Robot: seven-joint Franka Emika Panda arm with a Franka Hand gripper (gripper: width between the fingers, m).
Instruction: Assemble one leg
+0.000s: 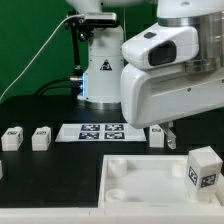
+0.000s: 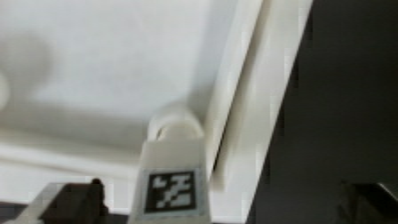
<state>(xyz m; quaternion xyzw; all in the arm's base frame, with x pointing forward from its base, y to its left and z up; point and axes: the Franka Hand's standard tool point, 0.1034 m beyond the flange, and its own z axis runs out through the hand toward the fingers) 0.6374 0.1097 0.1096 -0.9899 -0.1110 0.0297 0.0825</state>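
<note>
In the wrist view a white leg [image 2: 171, 170] with a black-and-white tag stands between my gripper's [image 2: 217, 205] dark fingertips [image 2: 71, 202]. There is a gap on each side, so the gripper is open. The leg's far end meets the white panel [image 2: 89, 70] near its edge. In the exterior view my big white hand [image 1: 165, 75] hangs over the panel's [image 1: 150, 178] far right part. One thin finger [image 1: 170, 137] shows below it. A tagged leg [image 1: 203, 168] stands upright at the panel's right end. It is the same leg.
The marker board [image 1: 100, 131] lies behind the panel. Two loose legs [image 1: 12, 138] [image 1: 41, 138] lie at the exterior view's left, another [image 1: 157, 136] by the marker board's right end. The robot base [image 1: 100, 70] stands at the back. Round sockets [image 1: 119, 168] mark the panel's corners.
</note>
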